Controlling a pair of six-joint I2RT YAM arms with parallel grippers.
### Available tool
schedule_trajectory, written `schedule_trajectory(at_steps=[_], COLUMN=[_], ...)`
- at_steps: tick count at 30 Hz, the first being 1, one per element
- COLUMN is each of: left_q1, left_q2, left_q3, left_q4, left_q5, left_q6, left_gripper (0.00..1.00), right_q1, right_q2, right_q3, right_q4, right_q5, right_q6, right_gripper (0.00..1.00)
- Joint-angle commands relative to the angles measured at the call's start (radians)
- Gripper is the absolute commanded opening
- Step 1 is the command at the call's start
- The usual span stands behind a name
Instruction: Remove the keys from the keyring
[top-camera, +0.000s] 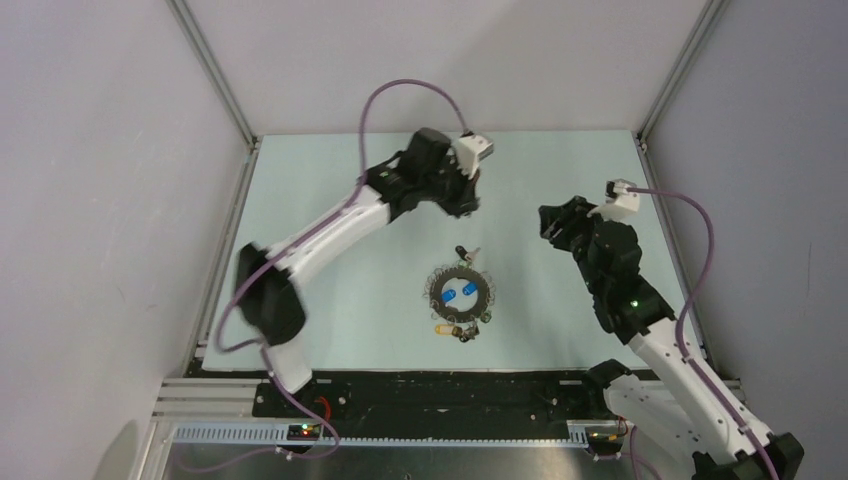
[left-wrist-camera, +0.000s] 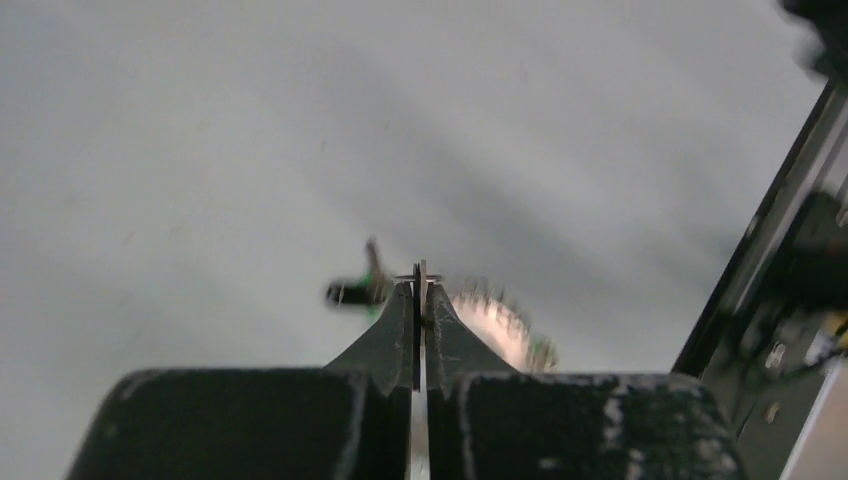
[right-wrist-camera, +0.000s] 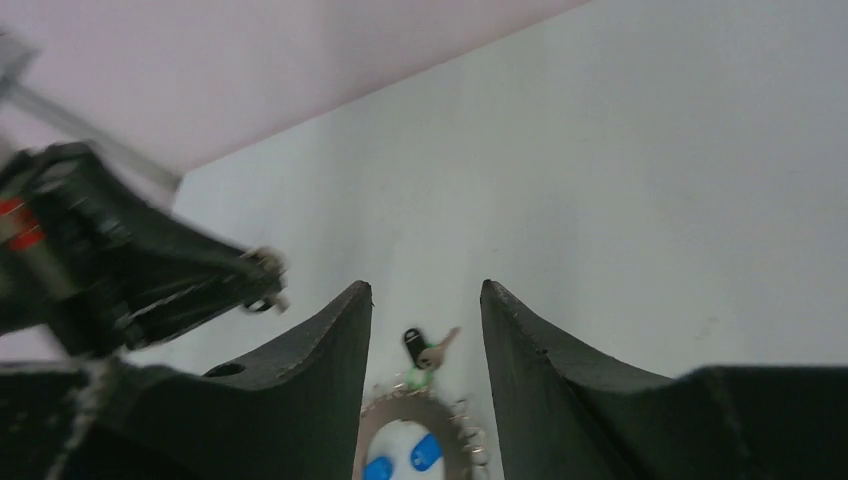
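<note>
Right gripper (right-wrist-camera: 426, 286), jaws apart, well away from keyring (right-wrist-camera: 392, 407)

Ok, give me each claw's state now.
Left claw: shut, with a thin metal sliver at its tips; what it is cannot be told.
Right claw: open, holding nothing.

No text, label, brand, number or sign can be read in any view.
</note>
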Motion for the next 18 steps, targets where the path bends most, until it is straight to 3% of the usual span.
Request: schedule_trajectory(at_steps=[1,6,8,11,13,16,18], left_q1=[0.002,0.014,0.031,0.054,0.062,0.064,0.063], left_q2=[0.334,0.728,0.851,0.933,0.981,1.09,1.113], left_q3=[0.29,0.817,0.918,0.858,0.833,0.939,0.945], left_q4=[0.08,0.111,0.179,0.477,0.586,0.619,0.653], left_q5=[0.135,0.131,0.112,0.053,0.003,-0.067,-0.106], left_q6=[-0.322,-0.526,-0.632,-0.824,-0.906,-0.975,-1.025], left_gripper=[0.0,0.0,0.0,0.0,0.0,0.03,0.13], right_q1=[-0.005,-0.007,-0.006,-0.006,-0.007,-0.007,-0.007], right_q2=[-0.074,-0.185,-0.216,-0.249,-0.272,-0.306,-0.319], right_q3=[0.087,0.091,0.091,0.091,0.093,0.093,0.094], right_q4=[-0.187,-0.249,-0.261,-0.271,-0.266,-0.258,-0.252], right_q5=[0.263,0.3,0.295,0.293,0.296,0.309,0.313], right_q6=[-0.061,-0.036,-0.028,-0.009,-0.007,-0.013,-0.022], right_gripper=[0.48,0.45,0.46,0.46,0.46,0.46,0.46])
